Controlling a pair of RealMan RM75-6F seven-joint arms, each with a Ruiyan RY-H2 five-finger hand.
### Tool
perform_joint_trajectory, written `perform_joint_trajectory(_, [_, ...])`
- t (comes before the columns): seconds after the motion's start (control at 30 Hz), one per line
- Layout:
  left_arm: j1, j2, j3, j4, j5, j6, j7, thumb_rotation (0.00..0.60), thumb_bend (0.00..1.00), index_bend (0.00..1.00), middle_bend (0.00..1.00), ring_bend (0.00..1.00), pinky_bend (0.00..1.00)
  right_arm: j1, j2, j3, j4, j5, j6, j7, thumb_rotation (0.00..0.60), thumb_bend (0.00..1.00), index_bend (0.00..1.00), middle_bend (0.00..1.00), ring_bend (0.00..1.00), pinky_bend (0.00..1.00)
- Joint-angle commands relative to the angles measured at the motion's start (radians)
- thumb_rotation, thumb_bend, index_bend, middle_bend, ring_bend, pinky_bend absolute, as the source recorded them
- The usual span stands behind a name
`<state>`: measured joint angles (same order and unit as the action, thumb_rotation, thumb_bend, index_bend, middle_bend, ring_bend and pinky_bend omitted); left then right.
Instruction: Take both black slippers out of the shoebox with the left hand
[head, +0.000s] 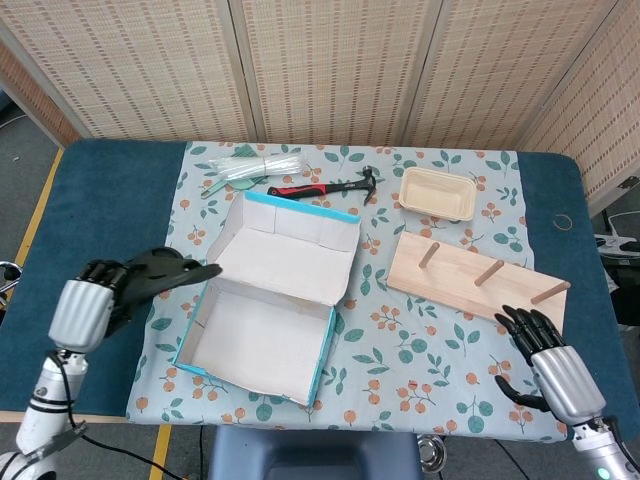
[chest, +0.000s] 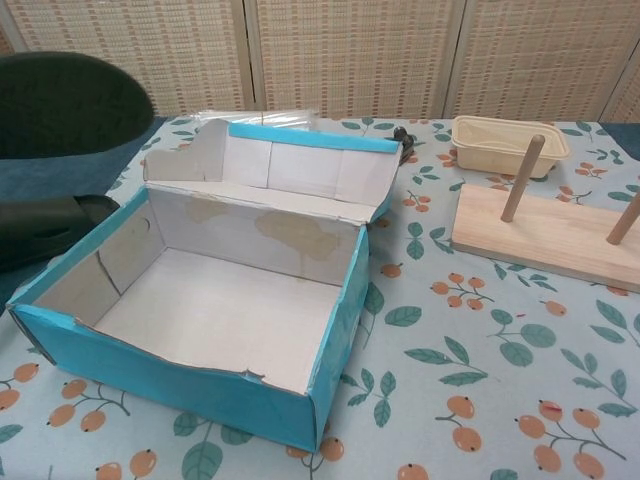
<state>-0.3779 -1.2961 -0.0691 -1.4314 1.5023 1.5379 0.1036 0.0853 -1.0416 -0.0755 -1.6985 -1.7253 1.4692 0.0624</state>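
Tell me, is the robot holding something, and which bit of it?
Yes. The left robot hand holds a black slipper by one end, left of the shoebox. The right robot hand holds nothing.
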Motion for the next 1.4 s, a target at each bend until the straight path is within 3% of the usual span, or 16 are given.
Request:
perform_joint_trajectory(0.03, [0.108, -0.03, 0.001, 0.249, -0.085, 0.03, -0.127, 0.6, 0.45, 0.59, 0.48, 0.29, 0.31, 0.003, -0.005, -0.001, -0.001, 0.001, -0.01, -0.008, 0.516, 0.25, 0.0, 0.0, 0.0, 0.0])
perform_joint_trajectory(0.27, [0.174, -0.116, 0.003, 0.42, -0.123, 0.018, -0.235, 0.6, 0.44, 0.53, 0.45, 0.25, 0.3, 0.009, -0.009, 0.0, -0.002, 0.01, -0.026, -0.011, 0.516, 0.25, 0.0, 0.0, 0.0, 0.0])
perform_joint_trajectory(0.57, [0.183, -0.268, -0.021, 0.668, -0.143, -0.018, -0.231, 0.6, 0.43, 0.45, 0.42, 0.22, 0.28, 0.004, -0.008, -0.008, -0.001, -0.012, -0.009, -0.005, 0.516, 0.25, 0.0, 0.0, 0.0, 0.0])
perform_joint_trajectory(0.8, [0.201, -0.353, -0.031, 0.736, -0.172, -0.07, -0.199, 0.6, 0.44, 0.35, 0.3, 0.2, 0.31, 0.001, -0.006, -0.008, 0.0, -0.012, -0.002, -0.002, 0.517, 0.25, 0.0, 0.0, 0.0, 0.0])
perform_joint_trajectory(0.87, [0.211, -0.362, -0.028, 0.727, -0.178, -0.094, -0.2, 0.6, 0.43, 0.26, 0.25, 0.18, 0.31, 0.002, -0.006, -0.008, 0.002, -0.01, -0.004, -0.001, 0.516, 0.25, 0.0, 0.0, 0.0, 0.0])
perform_joint_trajectory(0.93, [0.22, -0.369, -0.034, 0.712, -0.196, -0.115, -0.177, 0.6, 0.4, 0.09, 0.11, 0.11, 0.32, 0.003, -0.006, -0.007, 0.002, -0.007, -0.007, 0.0, 0.516, 0.25, 0.0, 0.0, 0.0, 0.0])
perform_joint_trajectory(1.0, [0.229, -0.37, -0.041, 0.686, -0.201, -0.106, -0.173, 0.6, 0.39, 0.0, 0.01, 0.05, 0.34, 0.003, -0.005, -0.007, 0.002, -0.006, -0.008, 0.001, 0.516, 0.25, 0.0, 0.0, 0.0, 0.0])
perform_joint_trajectory(1.2, [0.261, -0.321, -0.025, 0.552, -0.167, -0.069, -0.206, 0.6, 0.37, 0.0, 0.0, 0.0, 0.31, 0.001, -0.005, -0.007, 0.002, -0.006, -0.004, -0.003, 0.516, 0.25, 0.0, 0.0, 0.0, 0.0])
perform_joint_trajectory(1.4, [0.293, -0.164, 0.019, 0.264, -0.194, -0.149, -0.082, 0.6, 0.36, 0.0, 0.0, 0.0, 0.25, 0.001, -0.001, -0.015, -0.007, -0.015, -0.01, -0.008, 0.516, 0.25, 0.0, 0.0, 0.0, 0.0])
